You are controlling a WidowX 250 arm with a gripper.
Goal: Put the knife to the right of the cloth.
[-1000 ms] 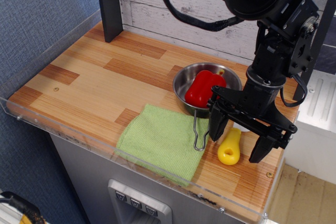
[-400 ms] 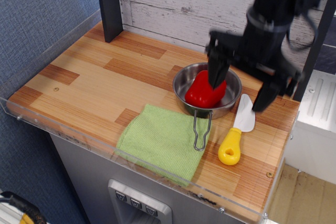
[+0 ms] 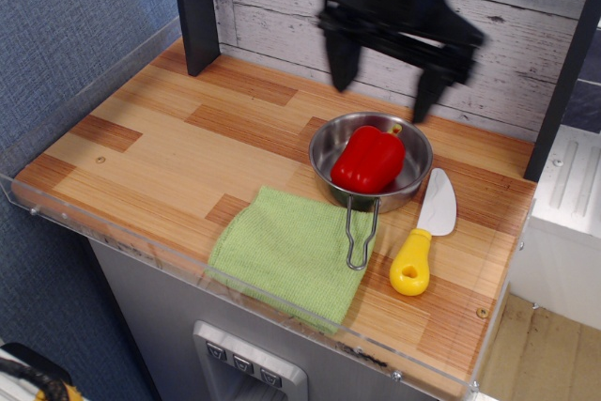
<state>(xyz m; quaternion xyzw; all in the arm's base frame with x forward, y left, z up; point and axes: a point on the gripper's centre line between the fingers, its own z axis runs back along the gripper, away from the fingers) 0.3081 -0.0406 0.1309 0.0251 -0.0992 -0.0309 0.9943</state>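
The knife (image 3: 421, 240), white blade and chunky yellow handle, lies on the wooden table to the right of the light green cloth (image 3: 288, 253). Its handle points toward the front edge. The cloth lies flat near the front edge, with the steel pan's wire handle (image 3: 360, 235) resting on its right side. My gripper (image 3: 385, 72) is open and empty, raised well above the table behind the pan, near the back wall, and blurred by motion.
A steel pan (image 3: 371, 162) holding a red bell pepper (image 3: 368, 159) stands just behind the cloth and left of the knife blade. A dark post (image 3: 195, 8) stands at the back left. A clear plastic rim (image 3: 282, 312) runs along the table's front edge.
My gripper has risen from around the knife at the front right and moved back and left, above and behind the pan. The knife stays on the table.
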